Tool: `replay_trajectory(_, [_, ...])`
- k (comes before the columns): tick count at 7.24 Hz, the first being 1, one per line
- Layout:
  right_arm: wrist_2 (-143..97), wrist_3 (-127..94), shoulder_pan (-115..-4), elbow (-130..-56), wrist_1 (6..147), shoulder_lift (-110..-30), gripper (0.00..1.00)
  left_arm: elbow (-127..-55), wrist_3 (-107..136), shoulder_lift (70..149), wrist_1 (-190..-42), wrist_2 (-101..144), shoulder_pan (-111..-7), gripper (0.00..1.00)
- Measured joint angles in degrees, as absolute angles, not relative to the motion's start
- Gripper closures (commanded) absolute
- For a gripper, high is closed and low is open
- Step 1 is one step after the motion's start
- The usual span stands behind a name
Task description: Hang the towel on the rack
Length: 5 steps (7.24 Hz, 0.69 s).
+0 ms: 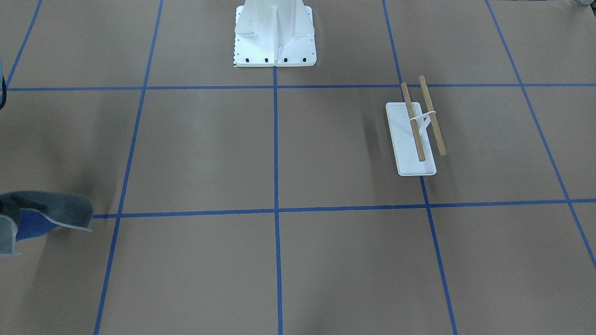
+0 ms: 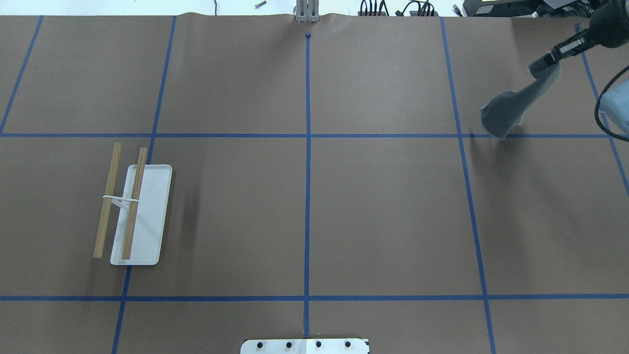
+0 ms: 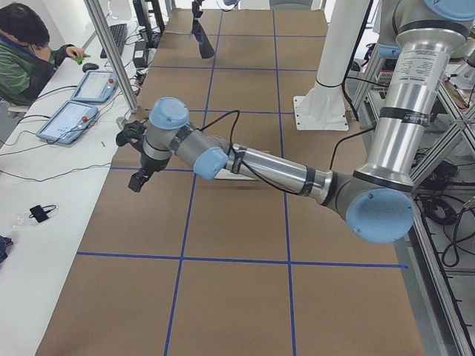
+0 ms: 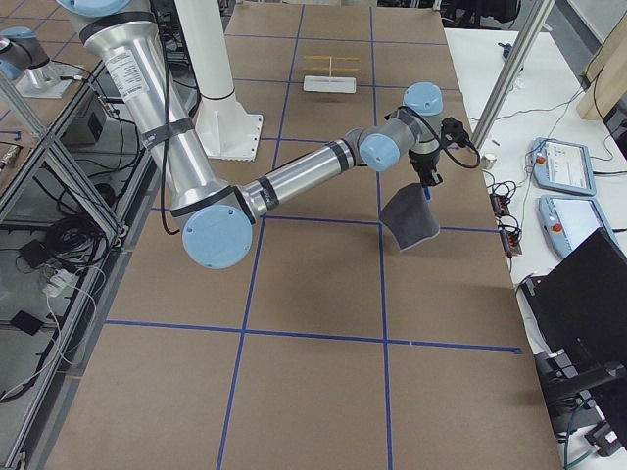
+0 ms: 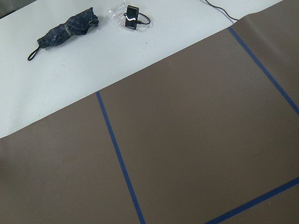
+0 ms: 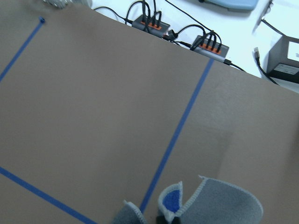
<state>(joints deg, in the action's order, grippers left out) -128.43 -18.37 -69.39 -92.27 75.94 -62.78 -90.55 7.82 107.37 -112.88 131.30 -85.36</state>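
Observation:
The towel (image 2: 511, 108), dark grey with pale edging and a blue underside, hangs from my right gripper (image 2: 544, 63) at the table's far right, its lower edge just above the surface. The gripper is shut on the towel's top corner. The towel also shows in the front-facing view (image 1: 46, 209), the exterior right view (image 4: 411, 220) and the right wrist view (image 6: 224, 200). The rack (image 2: 130, 206), two wooden bars on a white base, stands on the table's left side, far from the towel. My left gripper (image 3: 136, 179) hovers by the table's far edge; I cannot tell whether it is open.
The white robot pedestal (image 1: 274, 32) stands at the middle of the near edge. A side table beyond the far edge holds a folded umbrella (image 5: 65, 30), tablets (image 3: 74, 104) and cables. An operator (image 3: 26, 52) sits there.

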Motion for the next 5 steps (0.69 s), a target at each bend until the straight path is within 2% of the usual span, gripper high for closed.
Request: replay_trajectory(5, [-111.43, -34.47, -55.3, -91.31, 75.65, -52.04, 1.0, -83.58, 55.04, 126.72, -114.44, 130.51, -66.96, 0.01])
